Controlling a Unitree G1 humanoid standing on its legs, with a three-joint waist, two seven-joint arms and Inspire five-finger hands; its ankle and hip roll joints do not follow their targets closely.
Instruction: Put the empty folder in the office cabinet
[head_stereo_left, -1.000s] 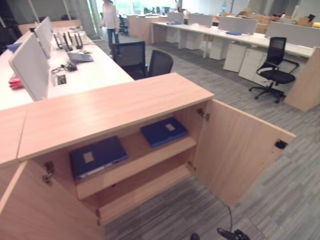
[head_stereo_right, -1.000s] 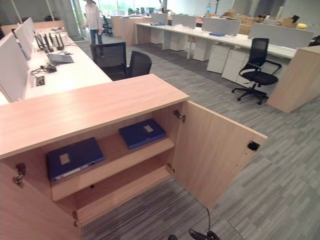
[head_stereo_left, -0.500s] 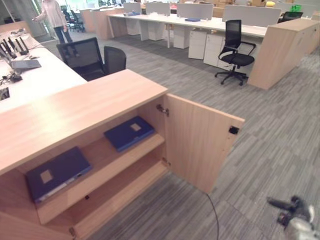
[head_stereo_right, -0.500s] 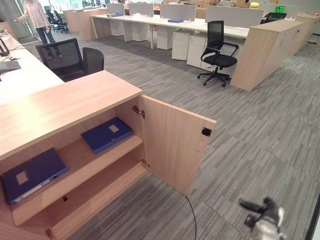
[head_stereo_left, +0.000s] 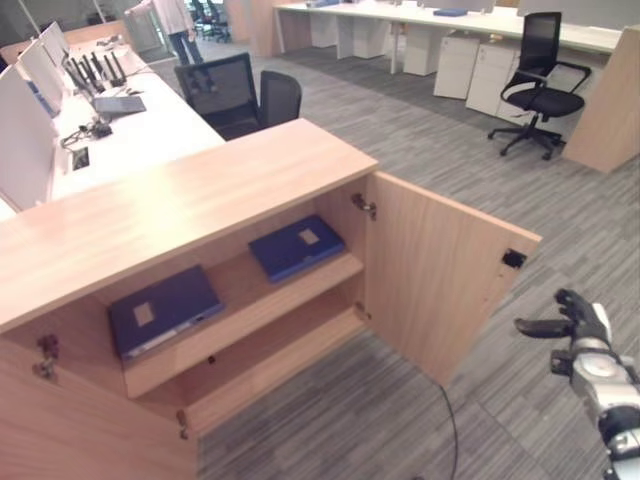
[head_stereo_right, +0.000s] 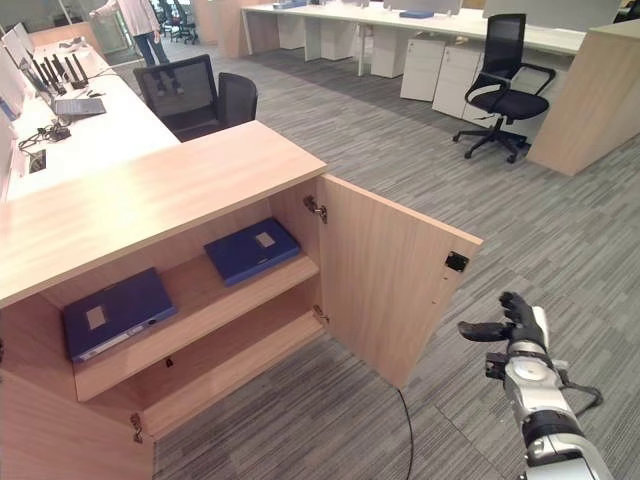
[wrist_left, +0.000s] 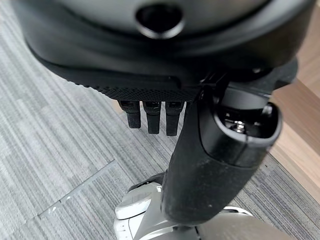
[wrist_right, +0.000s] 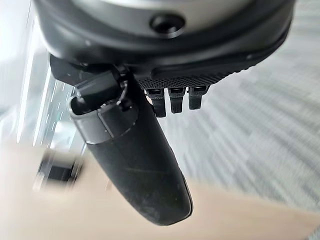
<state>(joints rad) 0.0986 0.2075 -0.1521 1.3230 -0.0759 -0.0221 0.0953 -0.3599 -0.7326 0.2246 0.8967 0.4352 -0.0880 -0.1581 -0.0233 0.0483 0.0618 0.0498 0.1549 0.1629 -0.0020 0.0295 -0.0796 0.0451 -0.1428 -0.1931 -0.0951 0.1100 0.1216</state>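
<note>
- Hovering: my right hand (head_stereo_right: 515, 325), fingers relaxed and holding nothing, near the outer edge of the open light-wood cabinet door (head_stereo_right: 390, 290), not touching it.
- Left hand (wrist_left: 200, 165): hanging over grey carpet, fingers loosely straight, empty.
- Task item: two flat dark-blue folders, one (head_stereo_left: 162, 308) at the left of the upper shelf (head_stereo_left: 240, 315), one (head_stereo_left: 296, 246) at its right; both look stowed.
- Risk: swinging the door carelessly could jam my thumb against it or knock it past its hinge (head_stereo_left: 363, 205).
- Risk: a folder edge overhanging the shelf could block closing.
</note>
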